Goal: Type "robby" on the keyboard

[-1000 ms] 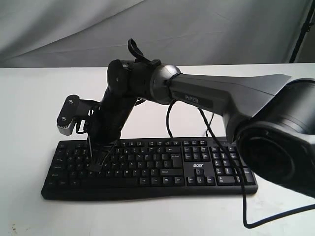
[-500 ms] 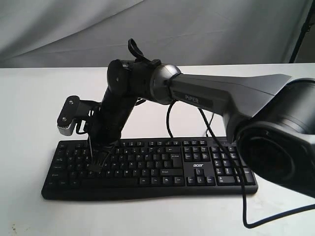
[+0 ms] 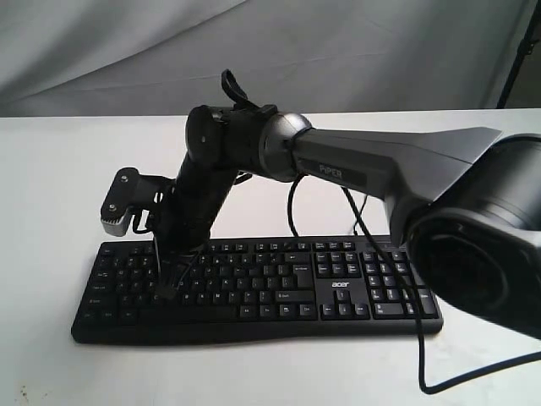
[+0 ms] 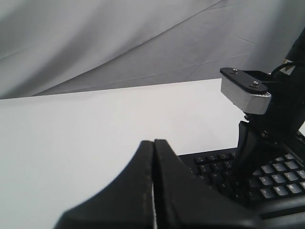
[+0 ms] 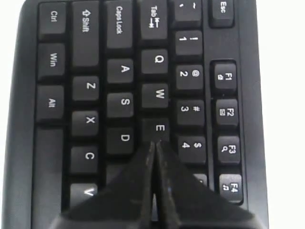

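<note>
While right gripper [image 5: 155, 145], jaws pressed together, points down at left-centre of the exterior view, its tip sits by the E key [image 5: 159, 128] of the black acer keyboard [image 3: 355, 292] lying across lower frame; probably lining up "r", next needs a short press just beside E; left gripper [image 4: 153, 143] closed too, empty

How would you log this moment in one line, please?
right pincer: shut, tip over keyboard beside E key | left pincer: shut
</note>
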`<state>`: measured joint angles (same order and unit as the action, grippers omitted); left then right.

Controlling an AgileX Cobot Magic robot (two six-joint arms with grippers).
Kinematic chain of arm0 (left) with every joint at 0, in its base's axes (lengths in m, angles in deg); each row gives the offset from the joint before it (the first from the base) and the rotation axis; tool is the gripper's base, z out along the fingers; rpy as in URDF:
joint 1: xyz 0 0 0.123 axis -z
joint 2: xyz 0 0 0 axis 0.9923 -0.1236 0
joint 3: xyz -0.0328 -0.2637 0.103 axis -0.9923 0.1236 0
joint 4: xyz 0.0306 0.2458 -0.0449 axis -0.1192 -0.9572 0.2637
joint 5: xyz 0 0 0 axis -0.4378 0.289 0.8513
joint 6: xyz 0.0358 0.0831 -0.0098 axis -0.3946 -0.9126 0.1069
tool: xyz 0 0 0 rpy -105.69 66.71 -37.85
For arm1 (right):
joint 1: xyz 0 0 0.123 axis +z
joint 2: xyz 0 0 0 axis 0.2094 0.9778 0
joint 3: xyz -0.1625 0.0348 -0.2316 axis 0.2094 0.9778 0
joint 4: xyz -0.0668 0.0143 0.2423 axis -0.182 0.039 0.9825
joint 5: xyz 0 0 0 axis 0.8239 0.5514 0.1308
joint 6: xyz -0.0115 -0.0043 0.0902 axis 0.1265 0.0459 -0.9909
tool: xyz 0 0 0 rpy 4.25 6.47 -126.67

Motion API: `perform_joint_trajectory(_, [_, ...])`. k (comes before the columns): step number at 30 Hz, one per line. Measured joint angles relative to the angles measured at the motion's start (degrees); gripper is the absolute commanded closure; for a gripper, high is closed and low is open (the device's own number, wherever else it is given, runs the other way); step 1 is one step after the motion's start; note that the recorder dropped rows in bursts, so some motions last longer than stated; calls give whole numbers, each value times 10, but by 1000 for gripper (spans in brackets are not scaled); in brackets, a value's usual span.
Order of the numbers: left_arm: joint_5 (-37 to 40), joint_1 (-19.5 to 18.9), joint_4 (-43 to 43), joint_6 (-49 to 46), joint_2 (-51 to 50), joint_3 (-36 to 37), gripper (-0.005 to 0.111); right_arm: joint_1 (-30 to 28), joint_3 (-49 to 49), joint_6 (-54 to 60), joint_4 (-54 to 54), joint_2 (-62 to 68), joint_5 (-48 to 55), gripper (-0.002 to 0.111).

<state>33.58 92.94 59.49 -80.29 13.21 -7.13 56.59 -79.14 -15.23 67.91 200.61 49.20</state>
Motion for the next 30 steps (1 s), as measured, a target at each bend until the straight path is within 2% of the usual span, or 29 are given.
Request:
perform_joint_trajectory(14, [0, 0, 0, 0, 0, 0, 107, -10, 27, -10, -50, -64, 19, 108])
perform_joint_trajectory(17, [0, 0, 0, 0, 0, 0, 107, -29, 78, -11, -52, -84, 0, 108])
perform_joint_trajectory(22, [0, 0, 0, 0, 0, 0, 107, -61, 211, 29, -16, -151, -98, 108])
perform_joint_trajectory(27, [0, 0, 0, 0, 0, 0, 107, -75, 340, 123, 79, -221, -188, 108])
perform_joint_trajectory(30, [0, 0, 0, 0, 0, 0, 107, -76, 366, 168, 133, -234, -214, 108])
